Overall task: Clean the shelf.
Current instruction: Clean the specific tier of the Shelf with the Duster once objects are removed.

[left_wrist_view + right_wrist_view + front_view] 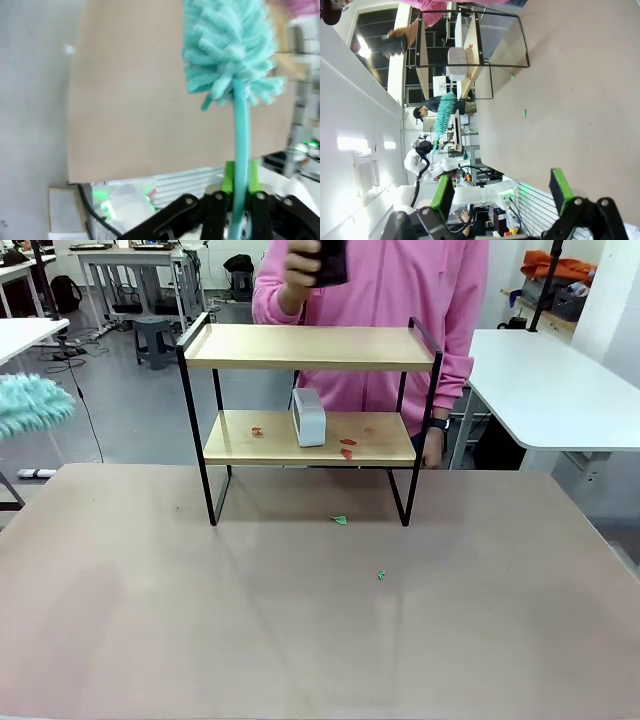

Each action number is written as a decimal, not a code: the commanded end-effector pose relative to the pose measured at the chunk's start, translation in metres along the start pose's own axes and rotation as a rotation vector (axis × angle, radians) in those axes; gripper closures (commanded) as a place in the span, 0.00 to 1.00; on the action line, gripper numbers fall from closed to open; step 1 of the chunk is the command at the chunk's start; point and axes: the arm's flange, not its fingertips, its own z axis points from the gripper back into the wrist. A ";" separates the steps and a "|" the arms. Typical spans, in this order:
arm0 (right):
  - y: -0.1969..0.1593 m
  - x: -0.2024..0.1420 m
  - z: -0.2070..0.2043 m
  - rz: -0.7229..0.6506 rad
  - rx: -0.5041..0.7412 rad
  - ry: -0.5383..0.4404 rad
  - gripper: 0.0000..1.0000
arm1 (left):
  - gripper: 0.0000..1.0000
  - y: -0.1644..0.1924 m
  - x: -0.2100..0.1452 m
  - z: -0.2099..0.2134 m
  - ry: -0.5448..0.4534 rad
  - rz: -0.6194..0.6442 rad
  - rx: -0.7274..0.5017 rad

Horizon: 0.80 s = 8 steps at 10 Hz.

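The shelf [310, 348] stands at the far middle of the brown table [300, 640]; its top board is bare. On its lower board sit a small white box [309, 417] and a few red scraps [347, 447]. A teal fluffy duster [230, 45] has its thin handle clamped in my left gripper [240, 186], shut on it out past the table's left edge; its head [30, 405] pokes in at the far left. My right gripper [501, 190] hangs open and empty, far back from the shelf [470, 40].
Two green scraps [340, 520] [381, 575] lie on the table in front of the shelf. A person in a pink top [400, 300] stands behind the shelf, holding a dark object [322, 260] above it. White desks stand to either side.
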 end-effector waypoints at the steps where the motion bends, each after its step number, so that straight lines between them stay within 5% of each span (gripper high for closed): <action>1: 0.001 0.001 0.000 0.030 0.013 -0.005 0.00 | 1.00 -0.006 -0.009 0.028 -0.028 -0.025 -0.082; 8: 0.001 0.001 0.000 0.030 0.013 -0.005 0.00 | 1.00 -0.006 -0.009 0.028 -0.028 -0.025 -0.082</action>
